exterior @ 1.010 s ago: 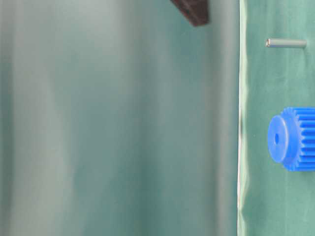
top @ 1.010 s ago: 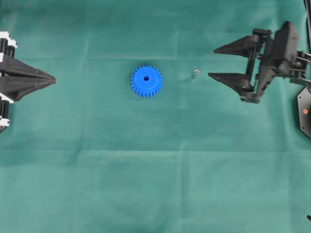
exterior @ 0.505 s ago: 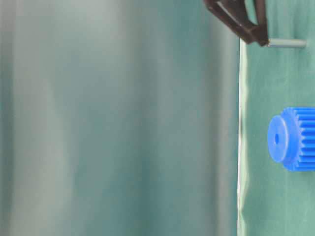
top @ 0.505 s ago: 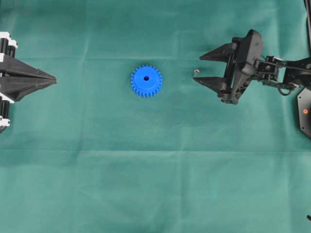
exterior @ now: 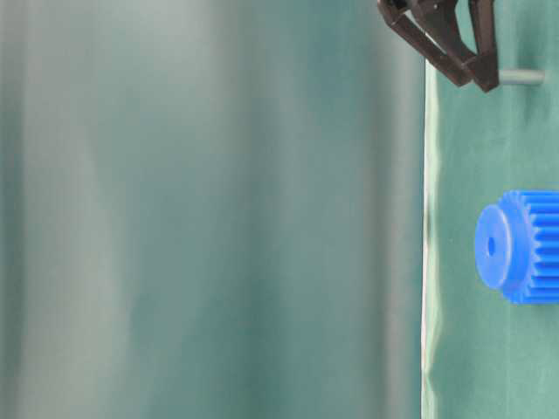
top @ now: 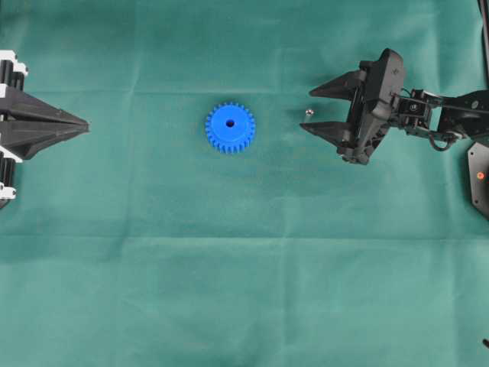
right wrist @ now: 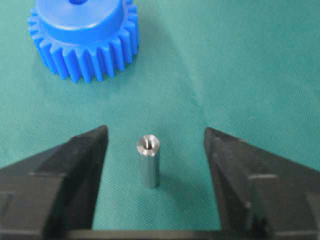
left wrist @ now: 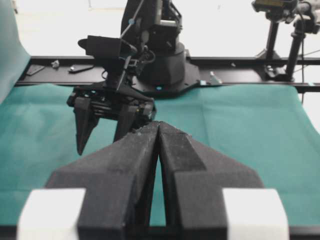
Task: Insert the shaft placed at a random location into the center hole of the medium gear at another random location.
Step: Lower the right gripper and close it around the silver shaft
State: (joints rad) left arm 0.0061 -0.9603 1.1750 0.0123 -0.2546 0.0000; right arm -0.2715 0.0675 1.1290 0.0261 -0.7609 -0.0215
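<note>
The blue medium gear [top: 230, 128] lies flat on the green cloth, its dark center hole [top: 230, 123] facing up; it also shows in the table-level view [exterior: 520, 246] and at the top of the right wrist view [right wrist: 82, 37]. The silvery shaft [top: 309, 112] stands upright to the gear's right, and the same shaft [right wrist: 148, 161] sits between the two spread fingers of my right gripper [right wrist: 156, 137], touching neither. That right gripper [top: 307, 109] is open around it. My left gripper [top: 82, 123] rests at the far left, shut [left wrist: 159, 124] and holding nothing.
Green cloth covers the whole table. The right arm's black base plate [top: 479, 177] sits at the right edge. The table-level view shows the right gripper's fingertips [exterior: 486, 78] beside the shaft [exterior: 522, 77].
The right gripper has come leftward and down until its fingers flank the shaft, and they have narrowed a little. Gear, shaft and left gripper have not moved.
</note>
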